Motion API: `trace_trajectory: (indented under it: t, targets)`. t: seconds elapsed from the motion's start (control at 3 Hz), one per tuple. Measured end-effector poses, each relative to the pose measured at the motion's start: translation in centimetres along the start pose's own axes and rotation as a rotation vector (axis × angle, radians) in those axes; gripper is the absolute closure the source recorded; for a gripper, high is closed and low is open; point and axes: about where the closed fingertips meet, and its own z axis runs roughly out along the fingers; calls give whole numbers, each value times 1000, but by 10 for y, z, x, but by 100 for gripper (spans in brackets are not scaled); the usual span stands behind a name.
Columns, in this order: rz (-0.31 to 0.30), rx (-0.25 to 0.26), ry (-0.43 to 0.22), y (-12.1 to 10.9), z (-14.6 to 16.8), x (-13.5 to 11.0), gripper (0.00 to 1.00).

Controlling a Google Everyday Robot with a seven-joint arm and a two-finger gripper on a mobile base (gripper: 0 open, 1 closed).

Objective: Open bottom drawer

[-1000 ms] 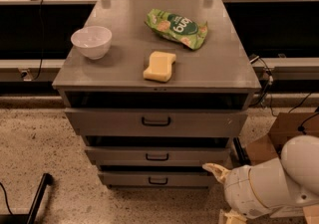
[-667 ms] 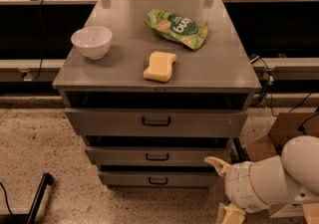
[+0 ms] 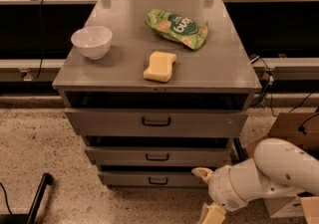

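The bottom drawer [image 3: 149, 178] is the lowest of three in the grey metal cabinet [image 3: 219, 76]. It has a short flat front with a small black loop handle [image 3: 158, 181], and it stands about flush under the middle drawer [image 3: 157, 157]. My gripper [image 3: 207, 193] is low at the cabinet's front right corner, just right of the bottom drawer's front. Its cream fingertips [image 3: 201, 172] are spread apart and hold nothing. The white arm [image 3: 269, 173] runs off to the lower right.
On the cabinet top are a white bowl [image 3: 91, 42], a yellow sponge [image 3: 160, 66] and a green snack bag [image 3: 177, 28]. The top drawer [image 3: 156, 121] has a larger handle. A cardboard box [image 3: 294, 128] and cables lie on the right, and a black leg [image 3: 37, 200] is at the lower left.
My gripper has shifted left, closer to the right end of the bottom drawer's front. The drawers and the things on top have not moved.
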Motion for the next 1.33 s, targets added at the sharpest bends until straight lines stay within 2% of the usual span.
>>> trace_trajectory:
  t: [0.33,0.67,1.0,1.33]
  targets:
    - [17,142,-103,-16,16,39,0]
    - [-58,331,-170,-25,8,53,0]
    - [-93,404,-148,-17,-9,72,0]
    - [-73,371,-128,-34,12,82,0]
